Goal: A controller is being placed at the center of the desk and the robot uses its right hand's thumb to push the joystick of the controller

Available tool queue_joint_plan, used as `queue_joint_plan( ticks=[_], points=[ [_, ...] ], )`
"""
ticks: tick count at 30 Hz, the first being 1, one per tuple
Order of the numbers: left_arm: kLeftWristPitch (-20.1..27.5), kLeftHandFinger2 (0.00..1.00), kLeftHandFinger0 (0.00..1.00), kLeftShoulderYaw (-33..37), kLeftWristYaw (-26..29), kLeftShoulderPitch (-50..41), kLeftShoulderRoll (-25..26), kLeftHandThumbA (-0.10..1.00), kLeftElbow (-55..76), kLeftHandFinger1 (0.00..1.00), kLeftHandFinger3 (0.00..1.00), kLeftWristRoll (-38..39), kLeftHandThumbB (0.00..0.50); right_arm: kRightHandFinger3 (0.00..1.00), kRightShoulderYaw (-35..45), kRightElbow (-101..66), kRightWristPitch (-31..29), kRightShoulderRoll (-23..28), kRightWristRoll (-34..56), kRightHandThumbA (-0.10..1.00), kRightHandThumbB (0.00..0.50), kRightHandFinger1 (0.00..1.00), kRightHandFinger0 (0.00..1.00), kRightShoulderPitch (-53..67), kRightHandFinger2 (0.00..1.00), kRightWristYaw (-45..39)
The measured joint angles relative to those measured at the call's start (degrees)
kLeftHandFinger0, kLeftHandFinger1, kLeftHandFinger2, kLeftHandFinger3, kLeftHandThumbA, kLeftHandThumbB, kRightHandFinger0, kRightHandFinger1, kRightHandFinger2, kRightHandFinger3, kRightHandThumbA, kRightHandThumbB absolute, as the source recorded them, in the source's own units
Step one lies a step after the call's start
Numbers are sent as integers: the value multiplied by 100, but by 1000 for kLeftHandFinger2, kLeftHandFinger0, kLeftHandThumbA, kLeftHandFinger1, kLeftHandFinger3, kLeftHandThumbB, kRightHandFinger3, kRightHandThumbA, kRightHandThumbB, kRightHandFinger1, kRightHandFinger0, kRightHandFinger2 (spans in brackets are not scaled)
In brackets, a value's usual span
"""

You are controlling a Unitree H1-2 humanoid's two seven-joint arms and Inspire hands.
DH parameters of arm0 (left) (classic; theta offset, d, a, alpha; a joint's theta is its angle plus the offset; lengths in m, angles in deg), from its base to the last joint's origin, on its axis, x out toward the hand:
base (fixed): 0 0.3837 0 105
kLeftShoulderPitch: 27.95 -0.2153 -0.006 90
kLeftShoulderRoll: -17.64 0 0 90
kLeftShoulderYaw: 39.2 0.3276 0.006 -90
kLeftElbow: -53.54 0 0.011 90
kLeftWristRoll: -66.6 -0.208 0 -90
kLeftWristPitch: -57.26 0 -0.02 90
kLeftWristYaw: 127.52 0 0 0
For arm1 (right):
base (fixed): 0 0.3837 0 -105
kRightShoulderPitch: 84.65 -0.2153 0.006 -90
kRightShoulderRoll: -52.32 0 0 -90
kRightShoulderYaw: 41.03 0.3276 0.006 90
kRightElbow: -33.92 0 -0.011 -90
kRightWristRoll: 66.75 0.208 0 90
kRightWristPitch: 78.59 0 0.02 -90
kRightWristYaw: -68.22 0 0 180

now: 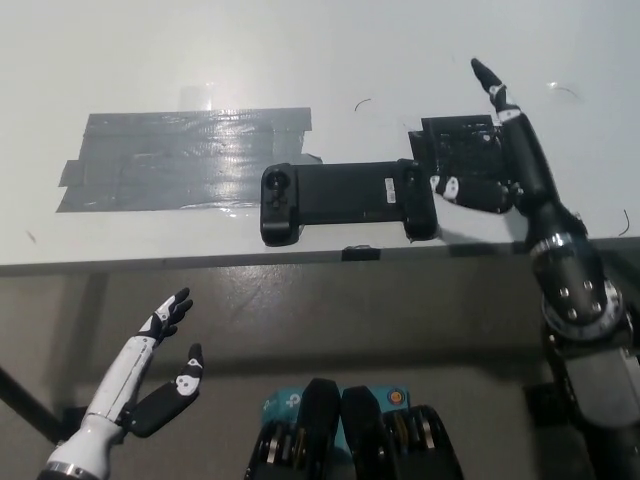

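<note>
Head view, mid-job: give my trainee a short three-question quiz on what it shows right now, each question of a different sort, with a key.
1. True or false: the right hand is over the desk, beside the controller's right end.
2. Multiple choice: the left hand is (A) gripping the controller, (B) open, below the desk's front edge, (C) lying flat on the grey tape patch.
3. Fill in: the black tape patch lies partly under the ____ hand.

Key: 1 true. 2 B. 3 right.
</note>
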Motion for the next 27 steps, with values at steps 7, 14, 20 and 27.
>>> queue_joint_plan(
  ticks=[7,14,20,27],
  points=[
    [-20,1000,1000,0,1,-38,-5,448,57,1000,1000,-24,16,1000,1,1166,71,-109,2,1000,306,1000,1000,-530,1000,138],
    [-20,1000,1000,-3,1,-71,-6,446,65,1000,1000,-49,12,1000,4,2059,69,-176,38,1000,279,1000,1000,-887,1000,244],
    [-19,1000,1000,-3,1,-70,-10,450,65,1000,1000,-69,11,1000,9,2505,15,-190,106,1000,272,1000,1000,-1064,1000,318],
    [-23,1000,1000,-3,0,-66,-10,456,66,1000,1000,-80,14,1000,16,2786,-18,-251,190,1000,284,1000,1000,-1109,1000,400]
  ],
)
